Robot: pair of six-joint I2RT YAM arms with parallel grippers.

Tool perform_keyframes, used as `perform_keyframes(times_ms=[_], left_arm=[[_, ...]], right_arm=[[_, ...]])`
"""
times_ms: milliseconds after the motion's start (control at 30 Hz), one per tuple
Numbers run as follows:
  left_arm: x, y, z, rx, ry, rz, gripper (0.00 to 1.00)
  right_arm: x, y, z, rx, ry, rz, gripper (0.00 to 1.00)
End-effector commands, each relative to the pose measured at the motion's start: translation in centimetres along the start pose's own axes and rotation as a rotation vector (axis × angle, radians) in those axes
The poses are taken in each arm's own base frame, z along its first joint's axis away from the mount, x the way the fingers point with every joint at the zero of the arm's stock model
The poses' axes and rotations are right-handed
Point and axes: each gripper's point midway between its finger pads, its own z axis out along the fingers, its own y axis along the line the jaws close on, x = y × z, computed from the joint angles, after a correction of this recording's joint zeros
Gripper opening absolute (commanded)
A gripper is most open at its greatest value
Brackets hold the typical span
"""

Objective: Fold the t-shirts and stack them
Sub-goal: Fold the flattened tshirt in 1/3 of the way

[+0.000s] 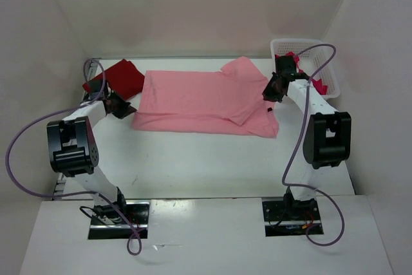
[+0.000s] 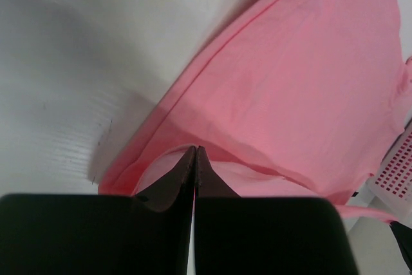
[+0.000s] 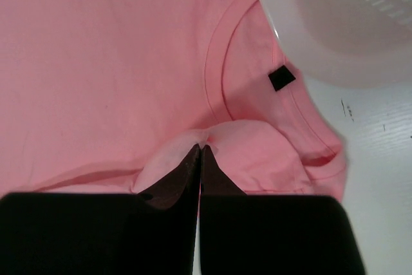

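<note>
2 pinches are seen: the left gripper [image 2: 195,152] is closed on the pink t-shirt [image 1: 199,98] at its hem, the right gripper [image 3: 201,149] beside its collar; the cloth is partly folded.

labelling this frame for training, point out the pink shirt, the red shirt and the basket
pink shirt [image 1: 193,98]: top view, middle of its body
red shirt [image 1: 125,75]: top view, its middle
basket [image 1: 286,43]: top view, far rim
</note>
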Motion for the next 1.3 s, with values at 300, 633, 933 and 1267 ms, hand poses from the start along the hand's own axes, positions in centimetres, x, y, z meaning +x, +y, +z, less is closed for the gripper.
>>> perform_keyframes(times_ms=[300, 633, 933, 1267], left_arm=[[-2.7, -1.1, 3.8, -0.003, -0.050, 0.014, 0.02], [-3.0, -2.3, -1.8, 0.030, -0.178, 0.062, 0.50], [4.8, 3.8, -3.5, -0.056, -0.049, 0.033, 0.29], [5.4, 4.2, -0.9, -0.051, 0.009, -0.045, 0.28]], right_arm=[[-4.2, 0.1, 2.7, 0.035, -0.120, -0.007, 0.00], [-4.2, 0.9, -1.5, -0.032, -0.148, -0.016, 0.35], [4.4, -2.0, -4.4, -0.119, -0.038, 0.048, 0.00], [8.2, -4.2, -4.0, -0.094, 0.015, 0.107, 0.10]])
